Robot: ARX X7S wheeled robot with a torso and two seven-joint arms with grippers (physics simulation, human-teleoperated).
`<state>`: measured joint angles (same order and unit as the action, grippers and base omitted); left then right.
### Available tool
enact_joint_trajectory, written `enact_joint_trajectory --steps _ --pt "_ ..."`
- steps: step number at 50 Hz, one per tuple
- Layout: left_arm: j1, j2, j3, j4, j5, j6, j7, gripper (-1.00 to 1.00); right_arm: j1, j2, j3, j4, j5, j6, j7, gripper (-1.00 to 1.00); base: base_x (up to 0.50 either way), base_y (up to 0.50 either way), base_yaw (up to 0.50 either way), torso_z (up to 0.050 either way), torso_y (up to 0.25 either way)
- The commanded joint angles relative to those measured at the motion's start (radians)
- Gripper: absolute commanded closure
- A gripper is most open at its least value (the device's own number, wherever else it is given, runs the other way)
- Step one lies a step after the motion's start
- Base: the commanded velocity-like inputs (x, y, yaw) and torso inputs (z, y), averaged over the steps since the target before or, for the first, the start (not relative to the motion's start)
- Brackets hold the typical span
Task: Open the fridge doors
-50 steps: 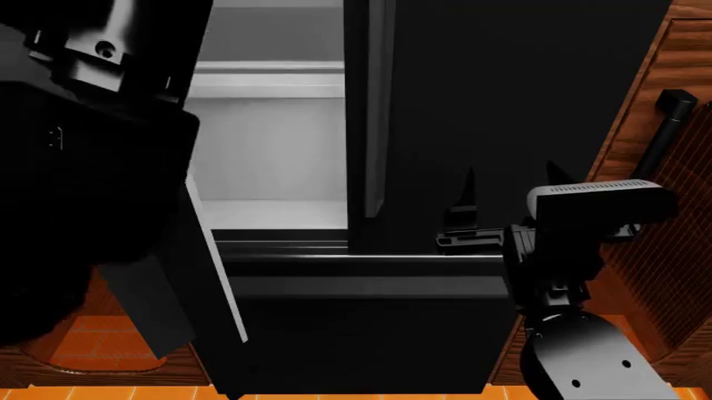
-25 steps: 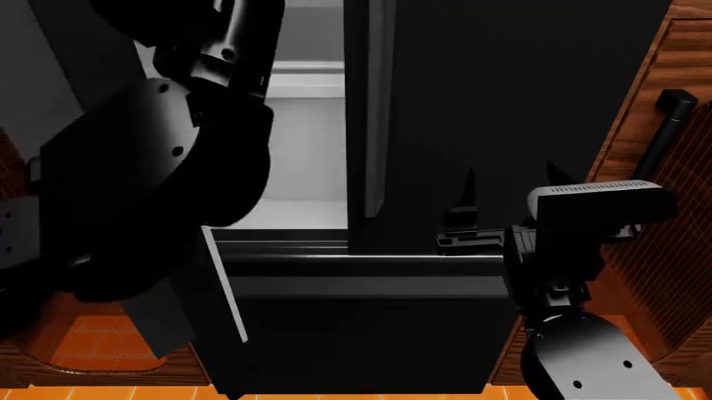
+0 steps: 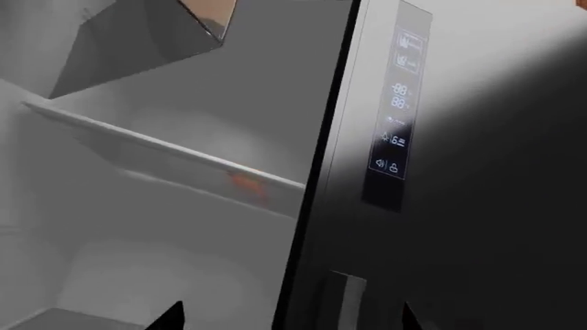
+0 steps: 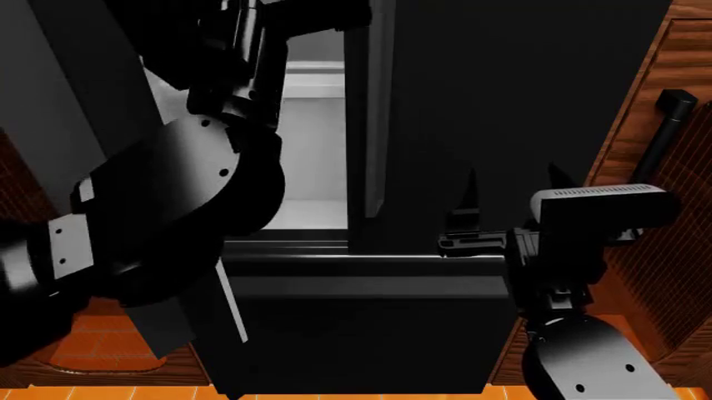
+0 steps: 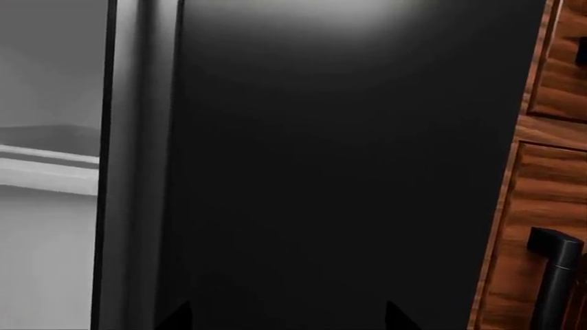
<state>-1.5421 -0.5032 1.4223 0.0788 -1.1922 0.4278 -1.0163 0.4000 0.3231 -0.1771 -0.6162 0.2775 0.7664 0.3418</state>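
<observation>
Though two fridge doors [image 4: 489, 108], one open

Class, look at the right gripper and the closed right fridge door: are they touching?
Apart. In the head view, the right gripper hangs open before the right fridge door, fingertips in free space; the right wrist view shows only unbroken door panel between them.

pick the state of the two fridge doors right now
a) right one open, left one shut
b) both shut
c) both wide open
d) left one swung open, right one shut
d: in the head view the left door stands swung out, baring the white interior, while the right door sits flat and shut.
</observation>
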Motion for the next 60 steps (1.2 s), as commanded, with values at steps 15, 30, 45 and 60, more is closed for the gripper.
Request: enact_joint_trajectory --steps 15,30,45,60 --pt "0.058 0.087 -0.046 -0.216 -0.030 -0.004 0.013 -1.00 -0.008 -0.014 0.029 -0.003 0.006 -0.006 -0.028 -1.00 0.00 0.00 0.00 0.000 0.000" --pt "0.095 0.071 -0.052 -0.245 0.003 0.003 -0.075 -1.00 -0.014 -0.009 0.035 -0.010 0.012 -0.009 -0.021 -1.00 0.00 0.00 0.00 0.000 0.000" --pt "0.115 0.064 -0.030 -0.311 0.049 -0.028 -0.123 -1.00 -0.023 -0.007 0.036 -0.010 0.018 -0.020 -0.017 -1.00 0.00 0.00 0.00 0.000 0.000" --pt "0.121 0.036 -0.016 -0.336 0.109 -0.063 -0.232 -1.00 -0.021 -0.002 0.040 -0.009 0.026 -0.025 -0.016 -1.00 0.00 0.00 0.00 0.000 0.000"
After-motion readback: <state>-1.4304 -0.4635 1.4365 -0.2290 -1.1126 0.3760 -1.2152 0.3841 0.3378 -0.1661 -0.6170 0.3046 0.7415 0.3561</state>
